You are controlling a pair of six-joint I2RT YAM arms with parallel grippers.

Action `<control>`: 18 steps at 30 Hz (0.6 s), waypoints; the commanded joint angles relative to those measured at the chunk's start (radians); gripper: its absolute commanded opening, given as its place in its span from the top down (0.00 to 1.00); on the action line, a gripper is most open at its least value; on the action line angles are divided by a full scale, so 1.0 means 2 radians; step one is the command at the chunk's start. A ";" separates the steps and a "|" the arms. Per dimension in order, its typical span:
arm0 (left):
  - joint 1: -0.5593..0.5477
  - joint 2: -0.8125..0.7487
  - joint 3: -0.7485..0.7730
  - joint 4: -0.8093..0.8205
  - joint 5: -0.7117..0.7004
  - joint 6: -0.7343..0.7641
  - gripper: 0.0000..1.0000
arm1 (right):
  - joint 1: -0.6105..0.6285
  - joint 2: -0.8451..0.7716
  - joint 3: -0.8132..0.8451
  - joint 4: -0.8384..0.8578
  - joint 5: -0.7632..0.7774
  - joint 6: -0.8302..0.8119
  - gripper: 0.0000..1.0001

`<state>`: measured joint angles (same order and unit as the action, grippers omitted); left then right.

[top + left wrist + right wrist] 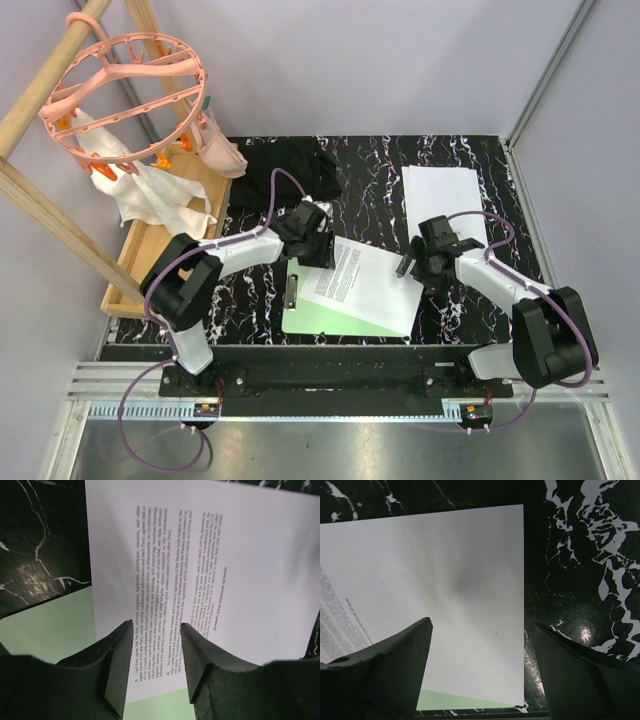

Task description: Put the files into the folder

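Fingers point(117, 665) of the left gripper point(157, 630) stand slightly parted over the printed sheet point(360, 285), which lies askew on the green folder point(305, 322), its corner near the clip point(292, 290). The right gripper point(482, 625), spread wide, straddles the sheet's opposite edge. Squaring seems in hand; next the sheet likely needs turning square, then clipping.

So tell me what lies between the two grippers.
The top view shows only the printed sheet, lying skewed on the green folder. It spans the stretch from the left gripper to the right gripper.
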<state>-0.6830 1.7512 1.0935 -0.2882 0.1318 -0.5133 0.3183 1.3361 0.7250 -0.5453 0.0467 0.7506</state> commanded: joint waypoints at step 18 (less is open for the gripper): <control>-0.073 -0.007 -0.063 0.033 0.051 -0.059 0.55 | -0.054 0.156 0.101 0.068 0.028 -0.048 0.36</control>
<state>-0.7971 1.7676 1.0073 -0.2279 0.1867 -0.6098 0.2234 1.5848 0.8680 -0.4515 0.0700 0.7231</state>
